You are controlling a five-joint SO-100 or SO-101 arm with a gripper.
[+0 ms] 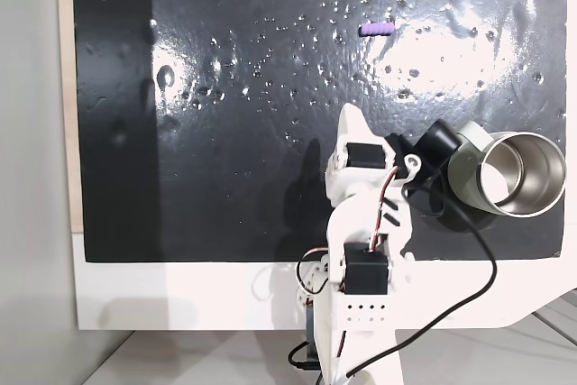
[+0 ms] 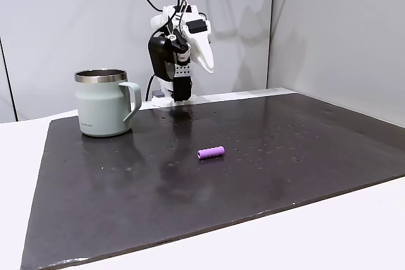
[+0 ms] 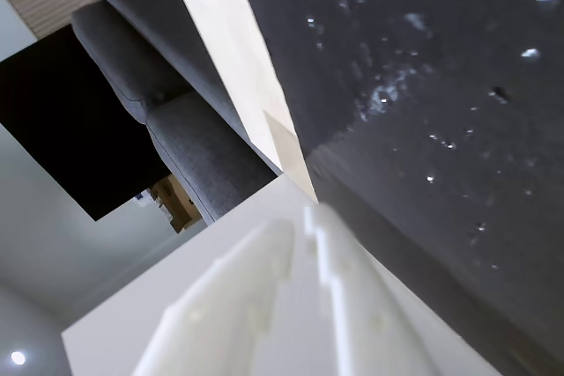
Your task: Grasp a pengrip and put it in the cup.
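1. The gripper (image 2: pixel 204 61) hangs in the air at the back of the mat, folded up close to the arm's base, its white fingers pointing more outwards than down and holding nothing.
2. In the wrist view the two white fingers (image 3: pixel 300 305) lie side by side with only a thin seam between them, so the jaws look pressed together; the picture is close and blurred, so a small gap may be there.
3. From above, the gripper tip (image 1: pixel 350 117) sits over the near part of the mat, just left of the cup in that view.
4. The arm (image 1: pixel 365 250) is white with black motor blocks, and a black cable loops out from it across the table edge.
5. The cup (image 2: pixel 103 102) stands upright on the mat, pale green with a shiny steel inside, its handle turned towards the arm in the front fixed view. From above, the cup (image 1: pixel 514 173) is at the right edge of the mat.
6. The pengrip (image 2: pixel 211 152) lies flat on its side on the mat, in the open, well apart from both cup and gripper. From above, the pengrip (image 1: pixel 376 29) is a little beyond the middle of the mat.
7. The mat (image 1: pixel 225 132) is black, glossy and speckled with small bright spots, and lies on a white table (image 2: pixel 316 232).
8. The wrist view also takes in a grey sofa (image 3: pixel 176 129) beyond the table edge.
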